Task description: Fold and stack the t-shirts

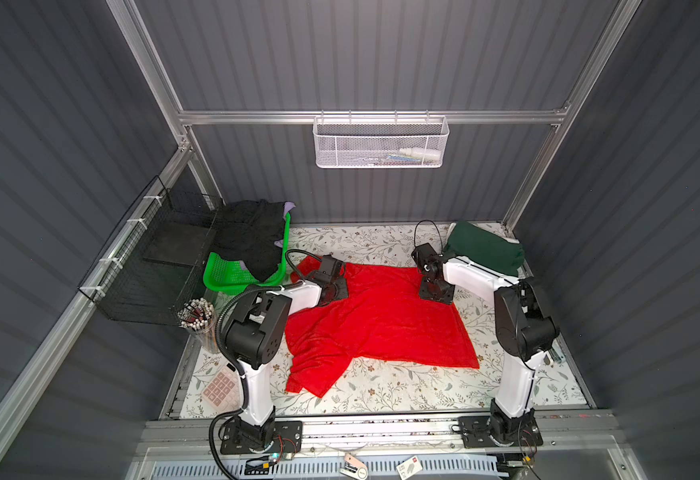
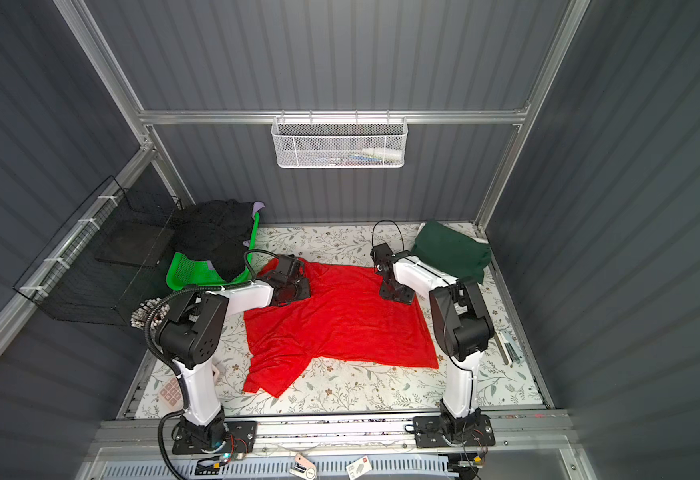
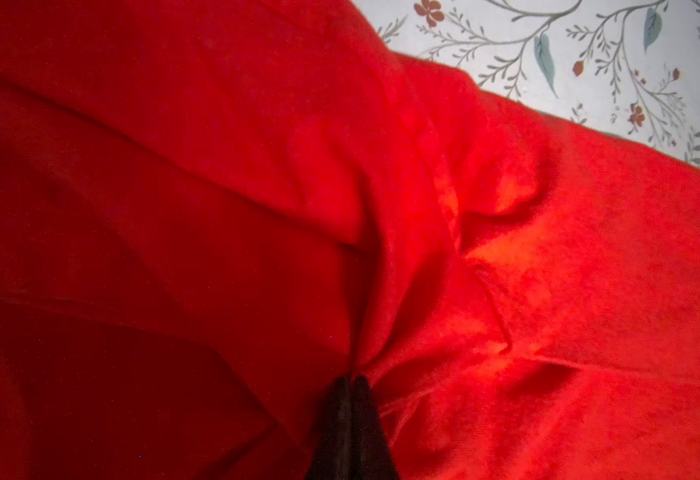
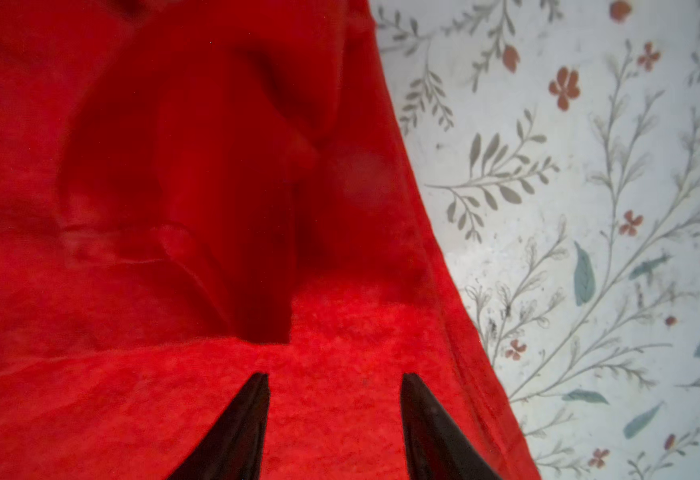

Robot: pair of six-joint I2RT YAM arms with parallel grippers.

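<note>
A bright red t-shirt [image 1: 381,324] [image 2: 340,320] lies spread and rumpled on the flowered table, one sleeve hanging toward the front. At its far left corner my left gripper [image 3: 352,380] is shut, pinching a fold of the red cloth [image 3: 402,270]. My right gripper [image 4: 335,378] stands open just over the shirt's far right corner, with flat red cloth [image 4: 331,415] between its fingers. A folded dark green t-shirt [image 1: 485,249] [image 2: 450,251] sits at the back right. Black t-shirts [image 1: 252,241] with a lavender one [image 1: 288,206] are heaped in the basket.
A green lattice basket [image 1: 232,278] stands at the back left beside a black wire cage [image 1: 153,266]. A cup of pens [image 1: 198,320] and a calculator [image 1: 219,388] sit by the left arm's base. A white mesh basket [image 1: 381,143] hangs on the back wall.
</note>
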